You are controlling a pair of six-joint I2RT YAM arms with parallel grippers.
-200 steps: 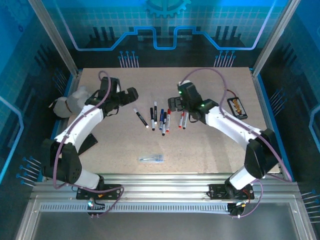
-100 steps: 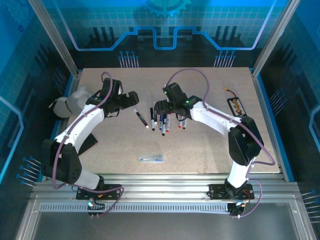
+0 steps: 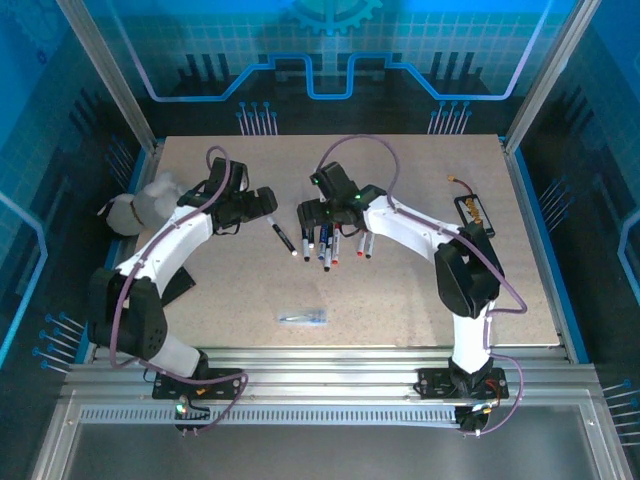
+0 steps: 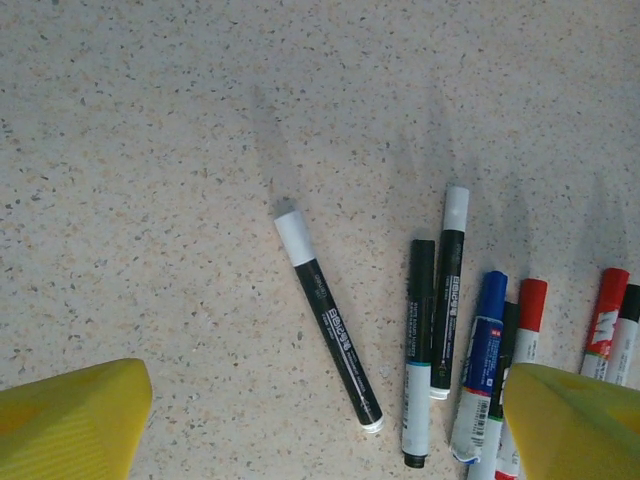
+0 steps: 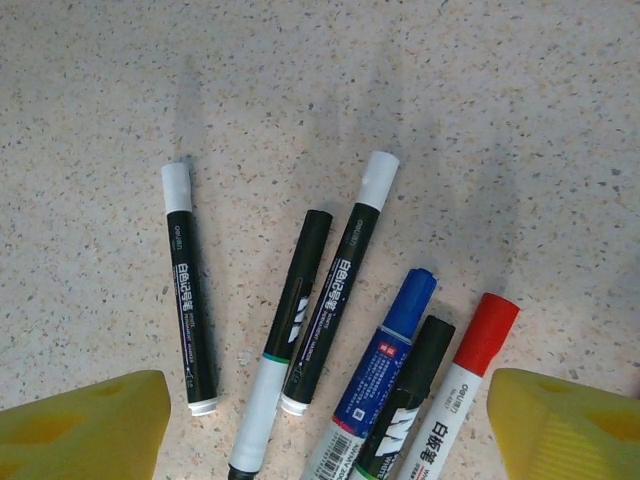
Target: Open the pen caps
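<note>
Speckled tabletop (image 3: 400, 290); lower pens (image 5: 385, 345) cut off; left hand (image 4: 320, 430), right hand (image 5: 320, 430) both spread.

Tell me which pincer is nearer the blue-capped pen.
Right. The right pincer hovers almost over the blue-capped pen; the left pincer sits off to its left.

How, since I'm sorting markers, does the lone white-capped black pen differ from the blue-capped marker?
The lone white-capped pen is slim with a black barrel; the blue-capped marker is thicker with a blue label. The lone white-capped pen lies by itself; the blue-capped marker lies against a black-capped marker. Both lie flat on the table, capped.
</note>
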